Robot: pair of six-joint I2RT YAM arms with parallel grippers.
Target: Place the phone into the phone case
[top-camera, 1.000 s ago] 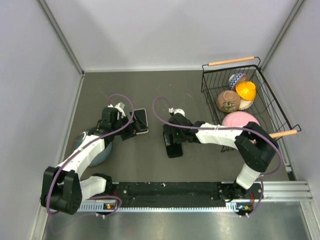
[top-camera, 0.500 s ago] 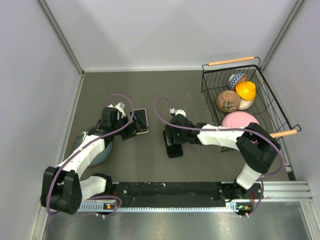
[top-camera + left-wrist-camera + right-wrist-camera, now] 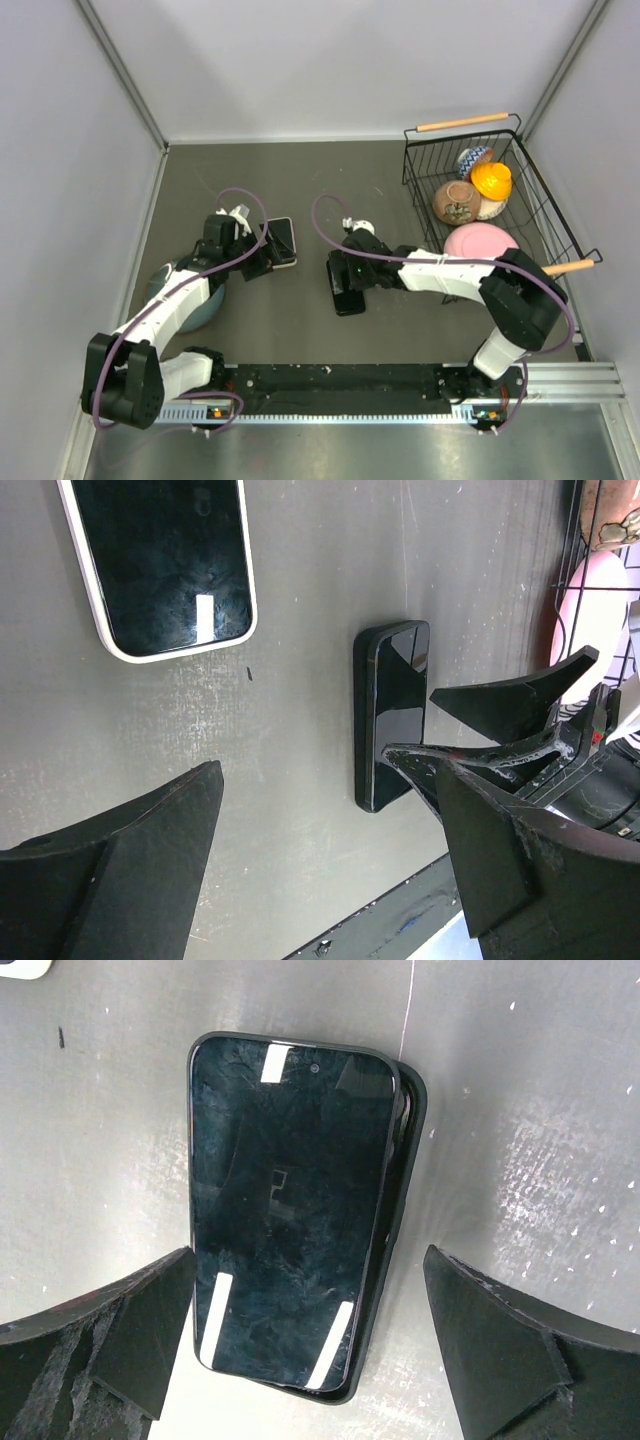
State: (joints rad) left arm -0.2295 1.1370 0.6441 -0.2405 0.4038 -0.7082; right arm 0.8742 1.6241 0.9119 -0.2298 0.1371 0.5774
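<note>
The black phone [image 3: 290,1210] lies face up on the black phone case [image 3: 407,1150], a little askew, with the case's rim showing along its right side. My right gripper [image 3: 310,1350] hangs open over the phone's near end, one finger on each side, touching nothing. From above, the phone [image 3: 348,297] lies under that gripper [image 3: 350,272]. My left gripper [image 3: 256,258] is open and empty beside a white-rimmed phone [image 3: 283,243]. In the left wrist view this white-rimmed phone [image 3: 160,565] lies at the top left and the black phone [image 3: 392,710] to the right.
A wire basket [image 3: 520,130] at the back right holds an orange bowl [image 3: 491,180] and a brown bowl [image 3: 456,202]. A pink bowl [image 3: 480,240] sits by the right arm. A grey-blue bowl [image 3: 165,285] lies under the left arm. Walls close in on three sides.
My right wrist has shifted slightly to the right over the black phone. The left arm and both phones have stayed where they were.
</note>
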